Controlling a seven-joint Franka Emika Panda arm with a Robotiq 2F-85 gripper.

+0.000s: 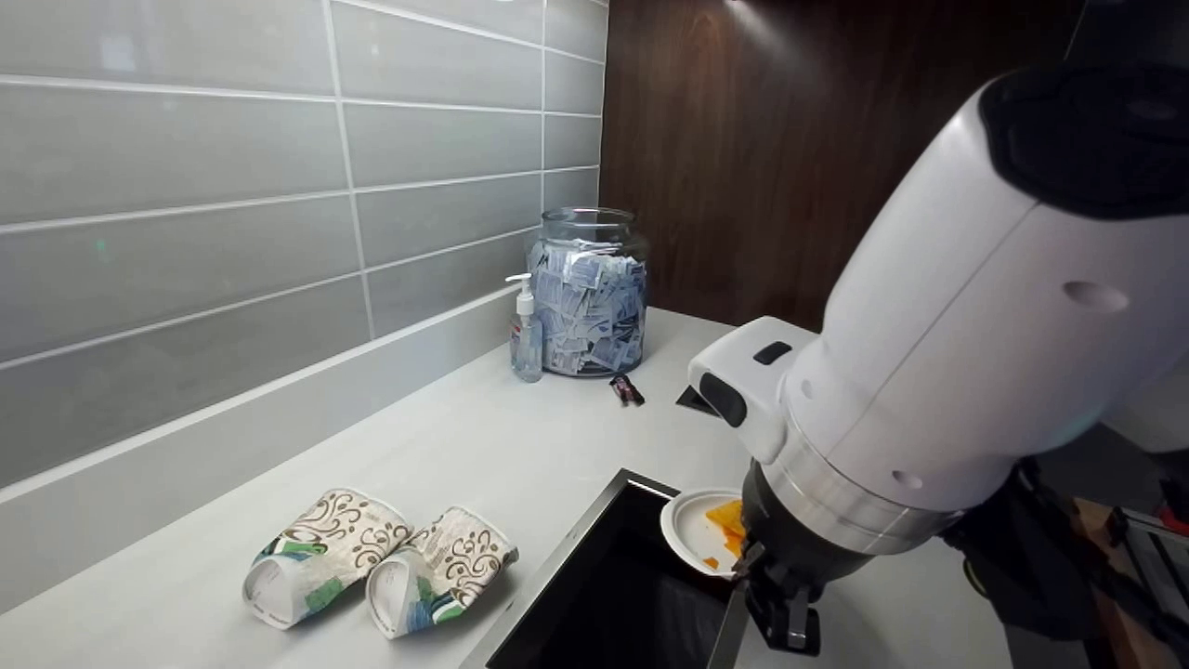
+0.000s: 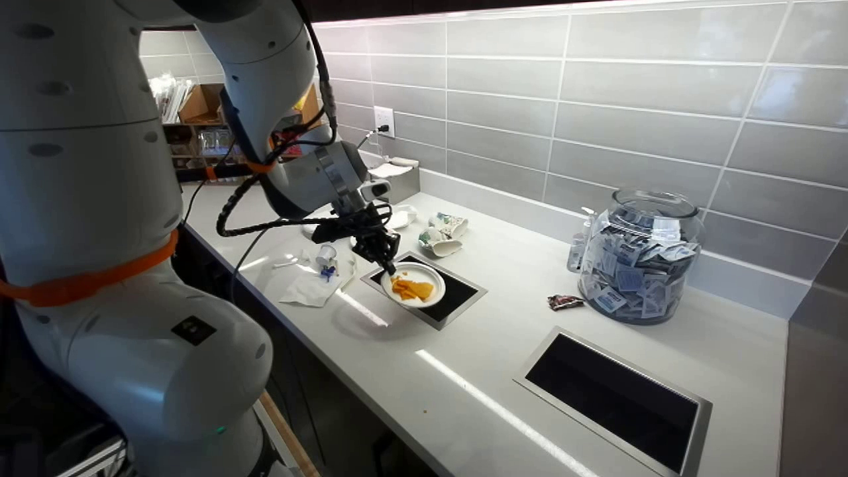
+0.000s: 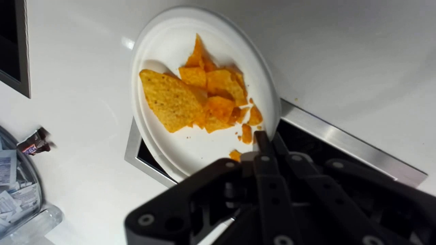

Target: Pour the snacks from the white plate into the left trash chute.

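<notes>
Jaws grip white plate (image 3: 190, 149) (snacks (image 3: 218, 107) aboard) over left chute (image 1: 627, 576).

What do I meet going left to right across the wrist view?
Small dark wrapper, white plate carrying the orange snacks, tips of the gripper pinching the plate's rim, right end of the rim of the chute beneath.

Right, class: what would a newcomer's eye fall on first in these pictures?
Probably the bright orange snacks, vivid on the white plate, whose edge the gripper holds over the left trash chute. Then perhaps the big glass jar of small packets, near the tiled wall in both exterior views.
</notes>
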